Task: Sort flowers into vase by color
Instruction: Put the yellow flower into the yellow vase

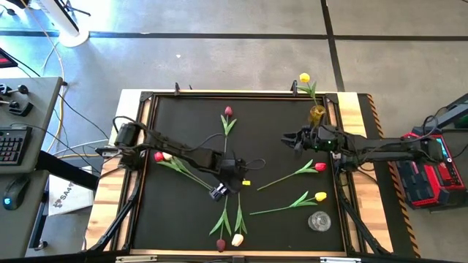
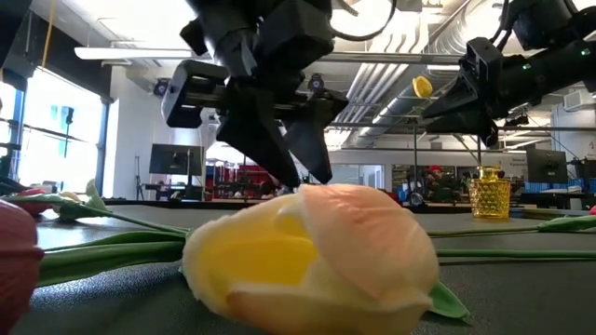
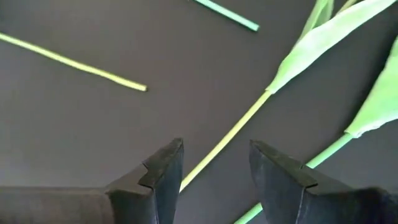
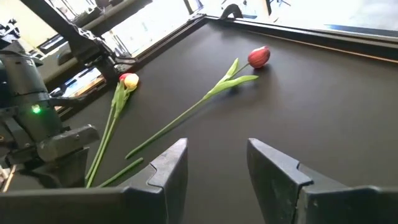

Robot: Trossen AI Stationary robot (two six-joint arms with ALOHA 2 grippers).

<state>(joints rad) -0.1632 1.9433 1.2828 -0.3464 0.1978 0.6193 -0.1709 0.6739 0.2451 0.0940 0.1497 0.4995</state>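
Cream tulip (image 2: 312, 247) blurred, fills low view; maroon bud (image 2: 17, 256) edge-cut.

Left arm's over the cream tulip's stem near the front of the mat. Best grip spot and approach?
Grip the cream tulip on its bare stem, below the leaf, not on the soft bud. It lies flat on the mat, so come straight down with the fingers straddling the stem crosswise. The left end effector is open and lined up that way. That stretch looks close to a neighbouring stem.

matt black mat (image 1: 278, 146) in a pale wood table frame (image 1: 358, 131), amber textured glass vase (image 2: 488, 194), clear glass vase (image 1: 319, 220).
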